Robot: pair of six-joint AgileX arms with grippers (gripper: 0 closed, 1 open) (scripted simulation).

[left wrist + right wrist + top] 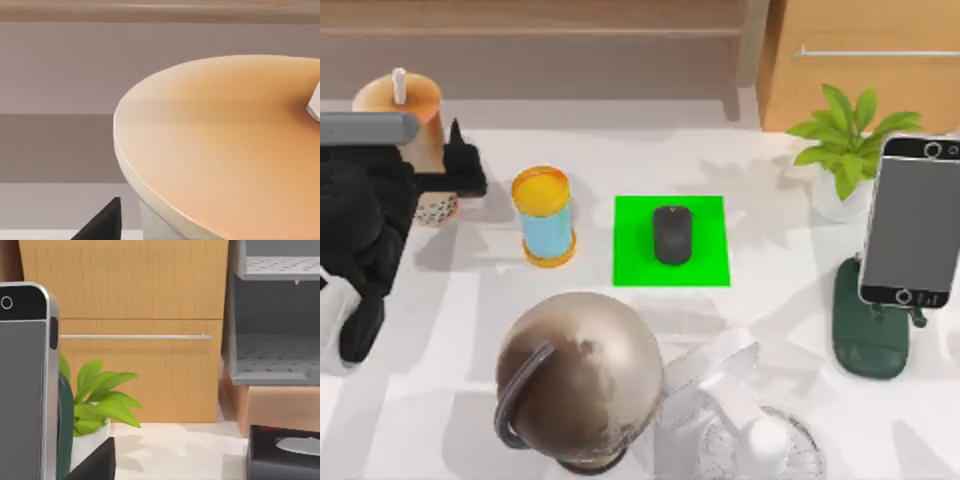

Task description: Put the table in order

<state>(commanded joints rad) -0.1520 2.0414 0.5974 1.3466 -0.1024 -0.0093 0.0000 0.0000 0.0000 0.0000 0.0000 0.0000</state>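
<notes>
The left gripper [455, 165] sits at the worktop's [770, 330] far left, right against the milk-tea cup [405, 105]; whether its fingers [102, 222] have closed on it, I cannot tell. My guess is the cup goes first. The mouse [671, 235] rests squarely on the green mat [630, 260], seemingly in place already.

Surfaces: mostly smooth, few glossy.
The table [770, 330] reads smooth pale white, semi-matt; cabinet [140, 300] light wood grain with a thin metal handle bar [135, 336]; globe [582, 375] polished, metallic-looking bronze; mat [705, 262] flat matt green; mouse [671, 235] matt black plastic; phone [914, 220] grey screen, silvery metal-look rim; cup lid [225, 145] smooth orange-tan, satin.
</notes>
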